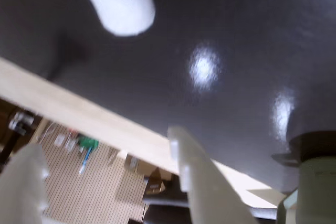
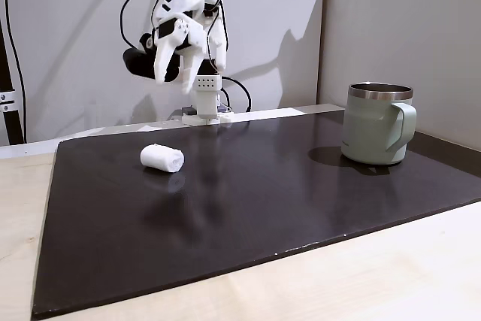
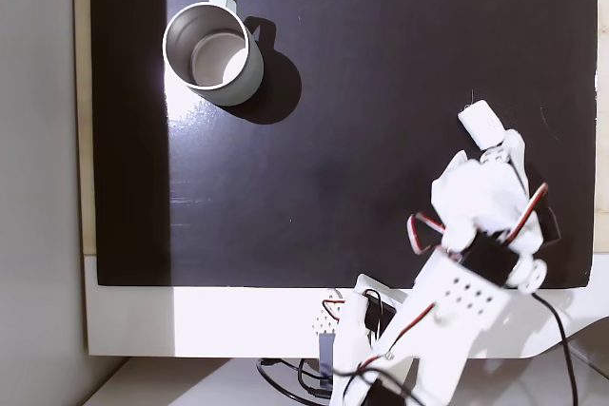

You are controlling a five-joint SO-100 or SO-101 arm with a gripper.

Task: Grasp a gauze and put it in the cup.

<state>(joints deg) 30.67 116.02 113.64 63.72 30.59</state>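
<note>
The arm is folded high above the back edge of the black mat (image 2: pixel 248 201), and its gripper (image 2: pixel 194 65) points down with its 2 fingers parted and nothing between them. The gauze (image 2: pixel 161 158) lies on its side toward the mat's left edge in a fixed view. The cup (image 2: pixel 376 134) stands upright near the right edge.

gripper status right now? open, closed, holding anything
Gripper: open and empty, raised above the mat; the gauze lies loose on the mat, not touched.
</note>
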